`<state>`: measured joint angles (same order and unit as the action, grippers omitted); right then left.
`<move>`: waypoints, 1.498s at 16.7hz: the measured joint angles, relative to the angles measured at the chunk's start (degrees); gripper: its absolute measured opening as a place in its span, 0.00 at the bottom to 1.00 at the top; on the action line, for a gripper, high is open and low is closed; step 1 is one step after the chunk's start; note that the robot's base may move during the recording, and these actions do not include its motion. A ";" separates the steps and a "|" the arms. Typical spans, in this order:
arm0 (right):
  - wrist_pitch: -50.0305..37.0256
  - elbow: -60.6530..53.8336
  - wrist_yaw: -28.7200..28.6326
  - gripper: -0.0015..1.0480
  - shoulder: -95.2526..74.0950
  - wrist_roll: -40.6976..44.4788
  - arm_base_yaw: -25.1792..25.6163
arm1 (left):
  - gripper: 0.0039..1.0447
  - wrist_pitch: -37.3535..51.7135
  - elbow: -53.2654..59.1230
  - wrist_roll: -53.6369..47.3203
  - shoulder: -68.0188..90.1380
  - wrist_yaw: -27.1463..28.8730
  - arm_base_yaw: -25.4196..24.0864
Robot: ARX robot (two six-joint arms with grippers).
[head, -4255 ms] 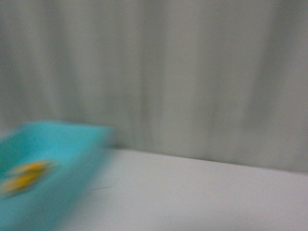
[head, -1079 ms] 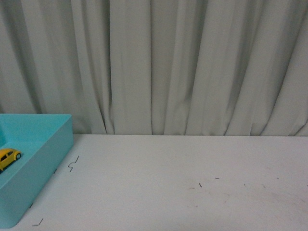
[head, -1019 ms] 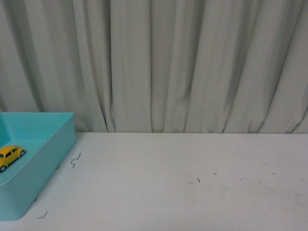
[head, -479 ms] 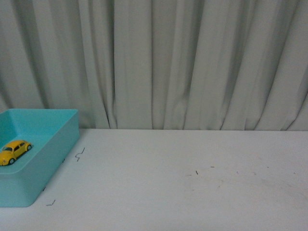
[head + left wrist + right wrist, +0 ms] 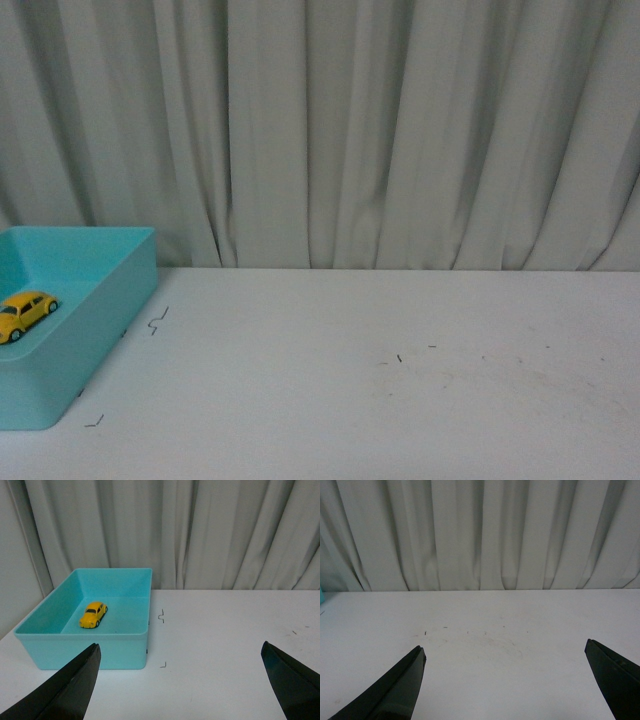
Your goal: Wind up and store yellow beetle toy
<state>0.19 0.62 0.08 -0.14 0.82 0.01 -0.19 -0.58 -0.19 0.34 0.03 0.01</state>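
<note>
Pale grey curtains hang in folds behind a white table, whose top carries a few faint dark scuffs and small tick marks.

From the left wrist view, the left gripper has its two dark fingers spread wide at the lower corners of the frame, with nothing between them — only bare tabletop and part of the bin beyond show in the gap. It hangs above the table, well apart from everything on it. The right gripper looks the same in its own view: fingers far apart, empty, over a bare stretch of table with light scuffing.

Beyond the left gripper sits a turquoise bin, a rectangular open-topped box resting on the table near the curtain and toward the table's left edge. Inside it, on the floor of the bin, lies the yellow beetle toy — upright on its wheels, set at a slant to the bin's walls and touching none of them.

In the front view neither arm shows; the bin is cut off at the left edge, with the toy visible within.
</note>
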 joint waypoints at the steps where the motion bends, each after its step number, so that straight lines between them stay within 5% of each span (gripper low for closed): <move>1: 0.00 0.00 0.00 0.94 -0.02 0.00 0.00 | 0.94 0.00 0.00 0.00 0.00 0.00 0.00; 25: 0.02 0.00 -0.02 0.94 -0.04 0.00 0.00 | 0.94 0.02 0.00 0.00 0.00 0.00 0.00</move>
<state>0.21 0.62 0.05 -0.19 0.82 0.01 -0.16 -0.58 -0.19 0.34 0.03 0.01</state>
